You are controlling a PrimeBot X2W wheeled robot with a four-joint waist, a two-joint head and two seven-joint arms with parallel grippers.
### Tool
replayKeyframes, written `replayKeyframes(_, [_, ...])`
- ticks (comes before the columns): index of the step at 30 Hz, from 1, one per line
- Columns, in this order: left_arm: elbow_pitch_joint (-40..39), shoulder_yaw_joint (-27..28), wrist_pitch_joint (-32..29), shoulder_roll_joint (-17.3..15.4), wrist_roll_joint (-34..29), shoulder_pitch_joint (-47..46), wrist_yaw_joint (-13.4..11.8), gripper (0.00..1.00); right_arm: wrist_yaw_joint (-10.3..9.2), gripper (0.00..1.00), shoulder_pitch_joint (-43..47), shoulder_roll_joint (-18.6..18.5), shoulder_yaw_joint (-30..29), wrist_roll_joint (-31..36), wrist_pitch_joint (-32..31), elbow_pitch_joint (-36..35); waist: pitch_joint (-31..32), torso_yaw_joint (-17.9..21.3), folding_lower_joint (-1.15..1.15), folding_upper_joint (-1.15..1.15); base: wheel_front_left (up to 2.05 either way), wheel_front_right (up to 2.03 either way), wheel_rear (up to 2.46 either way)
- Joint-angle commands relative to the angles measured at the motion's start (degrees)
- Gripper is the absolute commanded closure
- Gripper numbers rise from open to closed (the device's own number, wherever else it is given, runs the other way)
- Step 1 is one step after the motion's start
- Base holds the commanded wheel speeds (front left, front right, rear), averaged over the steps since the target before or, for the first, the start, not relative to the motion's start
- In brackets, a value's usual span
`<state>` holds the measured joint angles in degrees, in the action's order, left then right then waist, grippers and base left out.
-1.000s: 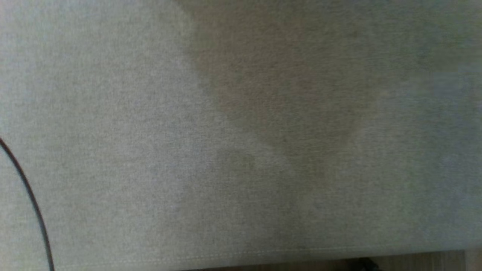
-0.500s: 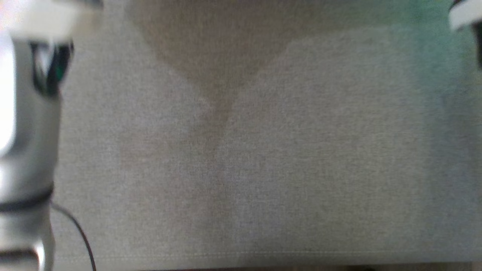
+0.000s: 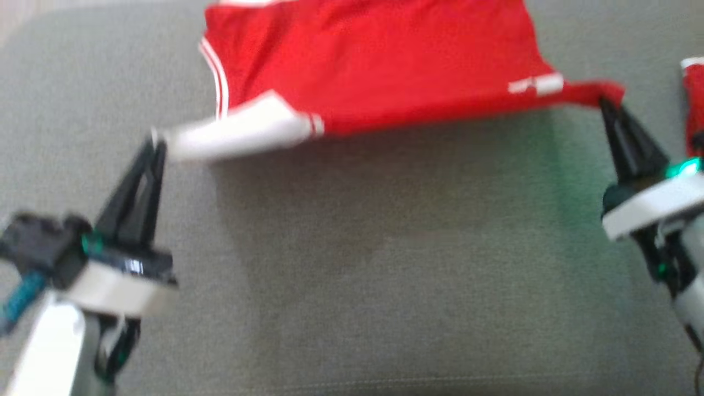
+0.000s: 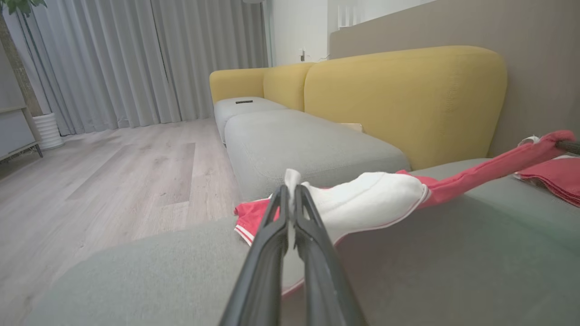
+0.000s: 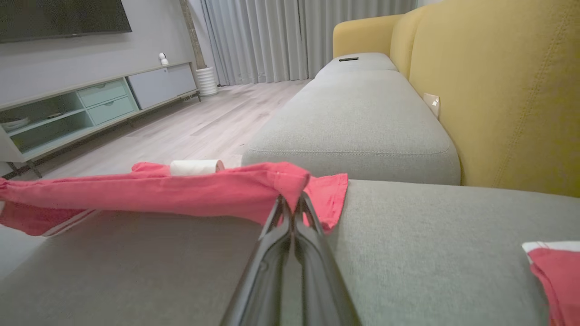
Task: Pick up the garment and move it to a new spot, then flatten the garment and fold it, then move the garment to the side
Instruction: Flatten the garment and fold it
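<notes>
A red garment (image 3: 374, 66) with white trim hangs stretched above the grey sofa seat (image 3: 385, 286) between my two grippers. My left gripper (image 3: 157, 144) is shut on its white end at the left, and the white cloth (image 4: 362, 199) bulges just past my closed fingertips. My right gripper (image 3: 605, 102) is shut on the red corner at the right, where the red cloth (image 5: 181, 190) bunches over the fingertips (image 5: 290, 203). The garment's near edge is lifted and taut; its far part lies away from me along the seat.
Another red and white cloth (image 3: 694, 104) lies at the seat's right edge, also seen as folded red fabric (image 5: 557, 271). Yellow backrests (image 4: 403, 99) rise behind the seat. Wooden floor (image 4: 113, 181), curtains and a low cabinet (image 5: 68, 108) lie beyond.
My grippers have come down, so the view went from bare grey fabric to the stretched garment with both grippers holding it.
</notes>
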<state>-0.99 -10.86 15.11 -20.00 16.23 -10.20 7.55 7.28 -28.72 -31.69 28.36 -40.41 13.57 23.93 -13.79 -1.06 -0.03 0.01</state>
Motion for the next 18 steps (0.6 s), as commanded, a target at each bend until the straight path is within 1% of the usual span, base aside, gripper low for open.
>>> replayKeyframes(1, [-2.5,2.7,-0.1,-2.2,0.0,0.1,-0.1,1.00,0.21,1.00,1.3,-2.1,-0.2,-0.4,-0.4,-2.3,1.7,0.8,0.03,-0.01,0.00,0.00,0.00])
replayKeyframes(6, [-6.0,2.5,-0.1,-2.2,-0.1,9.6,-0.7,1.00,0.21,1.00,8.0,-3.6,-2.9,-0.3,-1.7,-7.2,2.6,1.5,0.03,-0.01,0.00,0.00,0.00])
replayKeyframes(10, [-9.4,2.0,-2.3,-2.3,0.8,13.9,-1.2,1.00,0.21,1.00,13.1,-3.2,-6.8,0.3,-3.0,-10.6,2.2,1.4,0.03,-0.01,0.00,0.00,0.00])
replayKeyframes(12, [-10.6,2.1,-3.0,-1.9,1.2,13.6,-1.7,1.00,0.21,1.00,14.7,-2.3,-8.6,1.1,-3.7,-11.7,1.7,1.2,0.03,-0.01,0.00,0.00,0.00])
replayKeyframes(14, [-10.8,2.0,-3.6,-1.9,1.4,12.0,-1.7,1.00,0.21,1.00,15.0,-0.6,-9.9,1.8,-4.6,-12.1,0.8,1.4,0.03,-0.01,0.00,0.00,0.00])
replayKeyframes(18, [-8.5,1.8,-3.6,-2.0,1.8,6.6,-1.4,1.00,0.21,1.00,13.2,2.8,-11.4,3.6,-5.9,-10.1,-1.4,1.5,0.03,-0.01,0.00,0.00,0.00])
